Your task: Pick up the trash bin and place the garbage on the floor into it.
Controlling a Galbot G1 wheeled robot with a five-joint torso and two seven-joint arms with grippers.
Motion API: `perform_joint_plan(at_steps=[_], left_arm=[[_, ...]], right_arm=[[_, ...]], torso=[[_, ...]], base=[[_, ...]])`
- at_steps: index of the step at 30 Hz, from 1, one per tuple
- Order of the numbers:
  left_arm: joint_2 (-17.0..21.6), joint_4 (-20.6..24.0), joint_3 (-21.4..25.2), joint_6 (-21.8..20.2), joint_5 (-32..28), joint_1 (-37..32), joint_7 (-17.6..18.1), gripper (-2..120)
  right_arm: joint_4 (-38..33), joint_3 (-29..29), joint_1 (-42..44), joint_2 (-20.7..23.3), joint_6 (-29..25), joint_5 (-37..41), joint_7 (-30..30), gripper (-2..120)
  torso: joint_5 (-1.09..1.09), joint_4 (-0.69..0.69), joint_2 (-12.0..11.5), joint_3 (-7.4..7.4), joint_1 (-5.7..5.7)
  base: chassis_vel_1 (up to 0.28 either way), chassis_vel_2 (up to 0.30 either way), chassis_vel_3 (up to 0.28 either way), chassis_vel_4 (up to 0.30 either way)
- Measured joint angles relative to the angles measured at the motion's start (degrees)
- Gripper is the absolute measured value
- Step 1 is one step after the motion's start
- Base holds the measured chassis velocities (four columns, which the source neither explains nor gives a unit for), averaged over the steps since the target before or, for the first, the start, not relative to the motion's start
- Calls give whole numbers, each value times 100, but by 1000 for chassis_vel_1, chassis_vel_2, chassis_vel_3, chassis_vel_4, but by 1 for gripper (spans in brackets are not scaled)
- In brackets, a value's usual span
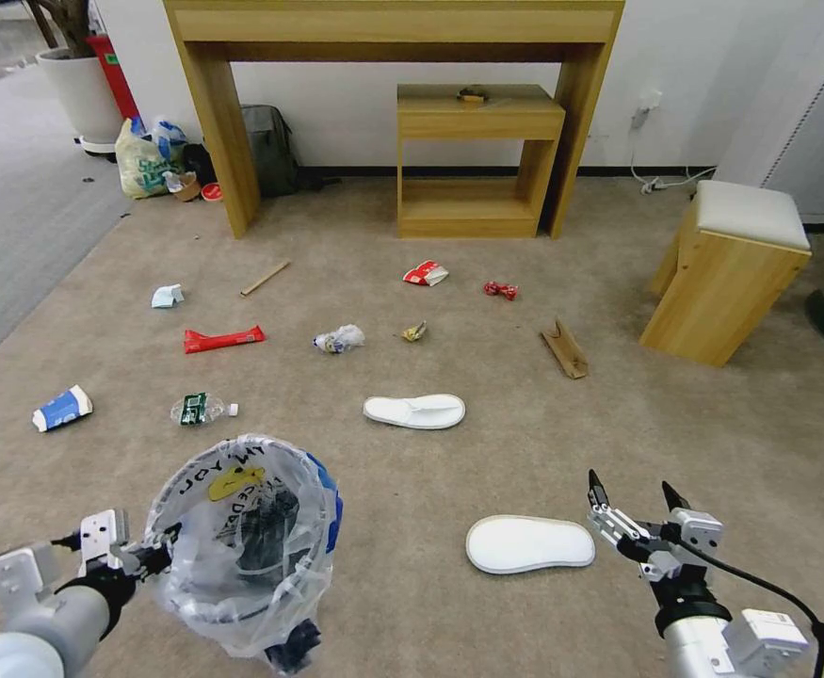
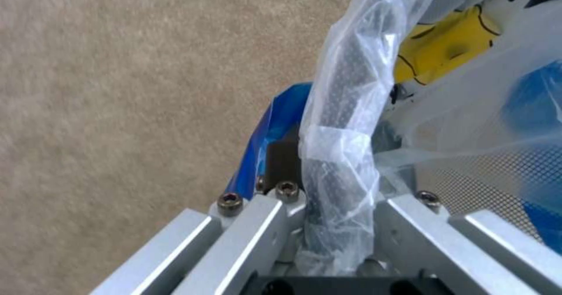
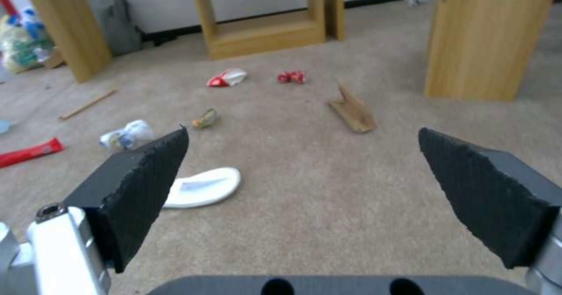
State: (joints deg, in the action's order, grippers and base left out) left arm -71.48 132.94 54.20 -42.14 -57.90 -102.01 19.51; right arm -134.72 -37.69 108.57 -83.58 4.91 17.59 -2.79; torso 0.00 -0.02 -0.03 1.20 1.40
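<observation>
White wall (image 1: 355, 113) at back w/ dark skirting. Tall wooden console (image 1: 393, 38) against it, smaller wooden shelf unit (image 1: 477, 160) under its span. Wooden stool (image 1: 732, 273) w/ pale cushion to the right. Beige carpet (image 1: 525, 471) underfoot; grey ribbed carpet (image 1: 16, 217) on the left. White plant pot (image 1: 82, 94) in far left corner.

One trash bin (image 1: 242, 546), clamped at its rim by the left gripper (image 1: 153, 557). Two white slippers: one (image 1: 529, 544) just beside the right gripper (image 1: 636, 496), one (image 1: 414, 411) farther ahead of it. Two red wrappers, a long one (image 1: 223, 339) and a small twisted one (image 1: 501, 290). One red-white carton (image 1: 426, 273). One blue-white paper cup (image 1: 61, 408). One green-label bottle (image 1: 200, 409). One cardboard strip (image 1: 564, 348). One stick (image 1: 265, 279). Two grippers.
</observation>
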Motion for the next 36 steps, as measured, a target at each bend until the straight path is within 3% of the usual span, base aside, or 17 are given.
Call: perform_joint_plan(at_steps=[5, 8, 19, 36], left_arm=[[-447, 91, -31, 4, -47, -14, 131, 0], [-517, 147, -46, 4, 0, -142, 133, 0], [-477, 217, -66, 4, 360, -522, 29, 0], [-441, 179, -57, 3, 231, -548, 89, 0]], right_arm=[[-199, -37, 86, 39, 19, -197, 240, 100], [-253, -32, 76, 42, 88, -241, 254, 100], [-208, -159, -36, 75, 346, -317, 450, 100], [417, -386, -438, 778, 729, -272, 776, 100]], torso=[[-1, -1, 0, 0, 0], [-1, -1, 0, 0, 0], [0, -1, 0, 0, 0], [0, 0, 0, 1, 1]], base=[[0, 0, 0, 0], [0, 0, 0, 0], [0, 0, 0, 0], [0, 0, 0, 0]])
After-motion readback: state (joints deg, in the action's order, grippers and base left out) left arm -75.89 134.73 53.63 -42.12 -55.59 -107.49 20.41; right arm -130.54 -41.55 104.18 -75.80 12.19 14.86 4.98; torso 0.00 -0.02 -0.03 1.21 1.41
